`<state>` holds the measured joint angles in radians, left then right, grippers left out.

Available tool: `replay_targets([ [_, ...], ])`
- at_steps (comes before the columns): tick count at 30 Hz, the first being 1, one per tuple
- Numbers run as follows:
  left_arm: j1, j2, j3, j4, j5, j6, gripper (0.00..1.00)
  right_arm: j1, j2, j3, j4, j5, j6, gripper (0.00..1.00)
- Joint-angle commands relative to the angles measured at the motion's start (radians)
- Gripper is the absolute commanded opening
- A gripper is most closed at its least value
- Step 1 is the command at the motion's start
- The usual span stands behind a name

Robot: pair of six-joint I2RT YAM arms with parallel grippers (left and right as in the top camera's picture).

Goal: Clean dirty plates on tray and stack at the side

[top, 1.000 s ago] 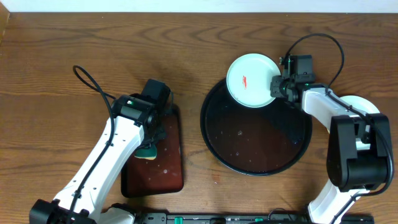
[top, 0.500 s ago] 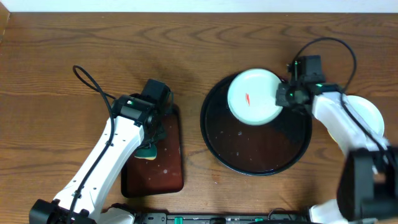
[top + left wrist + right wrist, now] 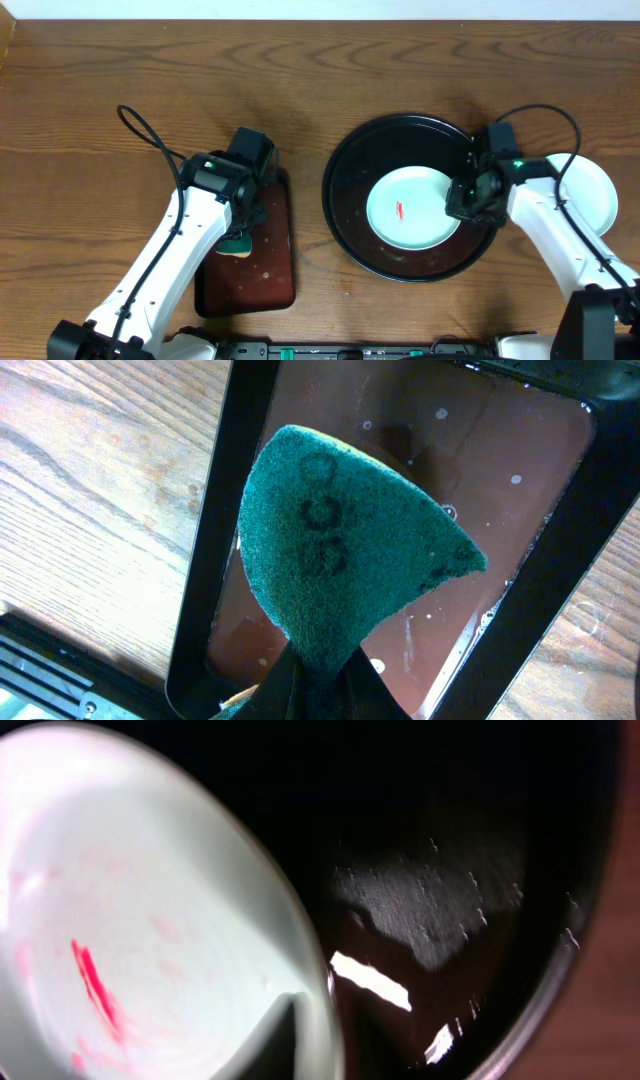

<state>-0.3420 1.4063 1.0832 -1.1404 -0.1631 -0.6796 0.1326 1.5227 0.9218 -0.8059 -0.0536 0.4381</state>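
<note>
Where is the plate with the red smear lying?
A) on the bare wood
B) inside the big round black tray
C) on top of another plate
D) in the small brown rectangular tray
B: the smeared plate lies within the rim of the round black tray.

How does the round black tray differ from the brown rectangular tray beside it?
The round black tray is glossy and clearly larger; the rectangular tray is dark brown and narrower. The round black tray holds a pale plate with a red smear; over the rectangular tray the left tool pinches a green sponge. Both have raised rims and small pale specks.
</note>
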Motion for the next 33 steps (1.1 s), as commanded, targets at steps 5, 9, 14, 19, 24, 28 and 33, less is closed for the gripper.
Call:
replay_targets([
  [5,0.005,-0.003,0.0,-0.002,-0.01,0.014,0.11,0.016,0.005,-0.002,0.069,-0.002,-0.224,0.4],
  [9,0.005,-0.003,0.0,-0.002,-0.01,0.013,0.11,-0.006,0.011,-0.005,0.069,0.007,-0.235,0.32],
  [14,0.005,-0.003,0.0,-0.001,-0.01,0.014,0.11,-0.02,0.045,-0.052,0.121,0.024,-0.235,0.25],
  [19,0.003,-0.002,0.0,0.004,-0.006,0.032,0.08,-0.013,0.111,-0.087,0.191,-0.005,-0.237,0.2],
  [24,0.002,-0.002,-0.024,0.043,-0.006,0.036,0.08,-0.014,0.157,-0.088,0.226,-0.014,-0.237,0.01],
  [28,0.002,-0.002,-0.109,0.142,0.003,0.035,0.08,-0.013,0.158,-0.088,0.227,-0.014,-0.237,0.01],
  [33,0.002,0.0,-0.283,0.353,0.051,0.035,0.08,-0.013,0.158,-0.088,0.216,-0.015,-0.237,0.01],
])
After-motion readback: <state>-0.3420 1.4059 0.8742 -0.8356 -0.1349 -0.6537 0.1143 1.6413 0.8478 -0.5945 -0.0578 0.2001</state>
